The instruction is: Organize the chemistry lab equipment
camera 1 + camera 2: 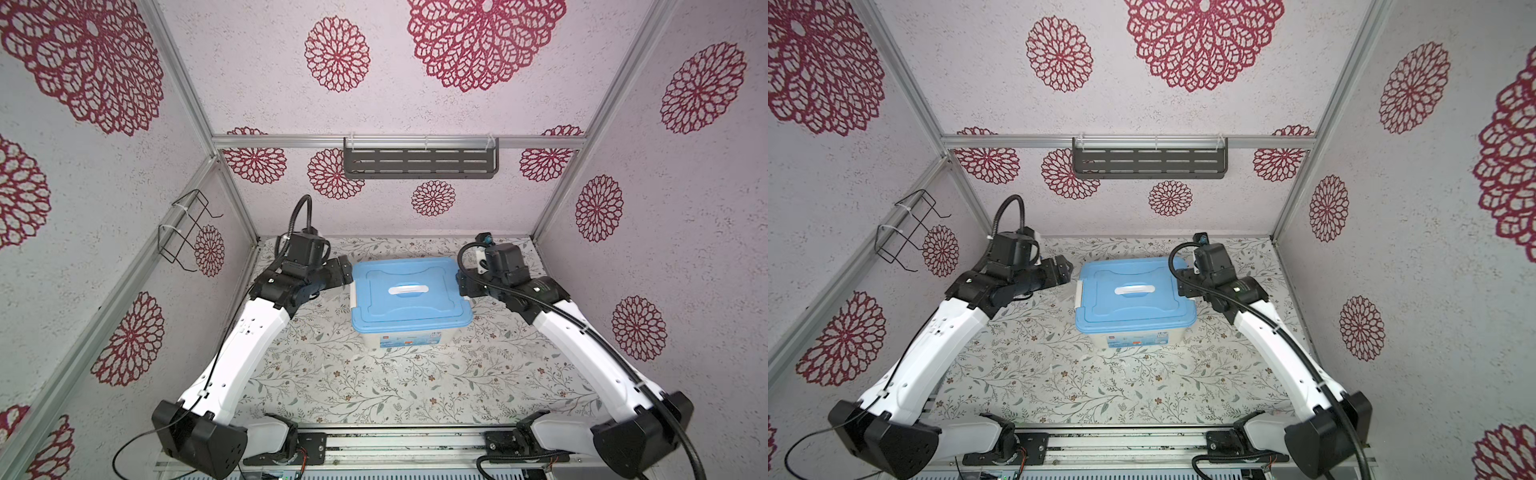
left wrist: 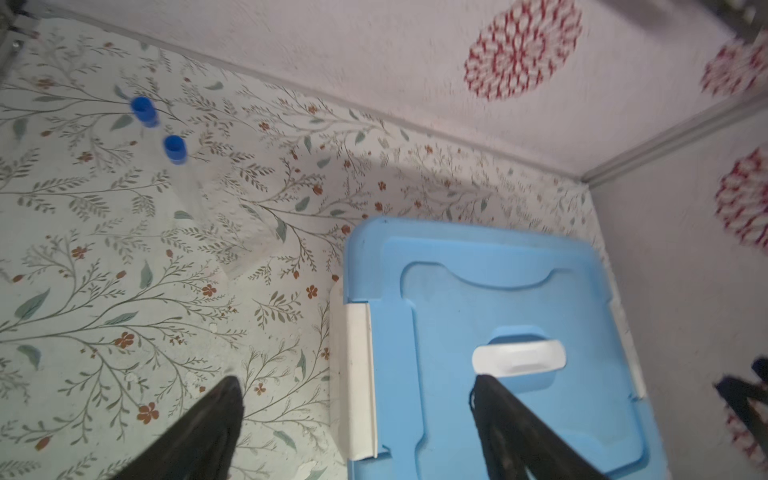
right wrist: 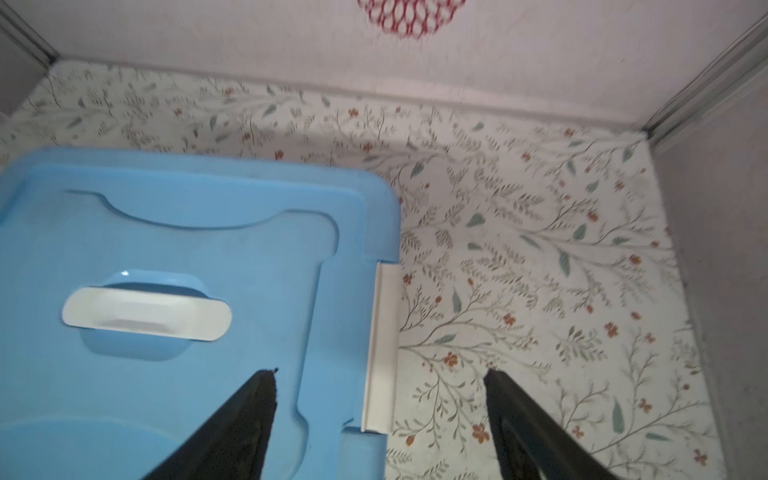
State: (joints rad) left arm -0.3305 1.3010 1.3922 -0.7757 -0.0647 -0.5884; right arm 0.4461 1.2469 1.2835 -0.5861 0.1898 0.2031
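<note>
- Top views: my left gripper [image 1: 345, 270] and right gripper [image 1: 462, 283] flank the tub [image 1: 399, 338], with the blue lid [image 1: 407, 303] on. No lab gear shows.
- Left wrist: jaws apart, either side of a white clip [image 2: 355, 374]. Two blue-capped tubes [image 2: 174, 148] lie out on the table [image 2: 124, 291], well apart from the tub. Latching now would, I judge, shut them out.
- Right wrist: jaws apart around the opposite clip [image 3: 380, 345]. A skewed squeeze could slip off.

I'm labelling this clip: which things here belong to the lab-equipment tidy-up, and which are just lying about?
Job:
clear blue-capped tube
second blue-capped tube

Just there:
light-blue lid, on the white tub
grey wall shelf
</note>
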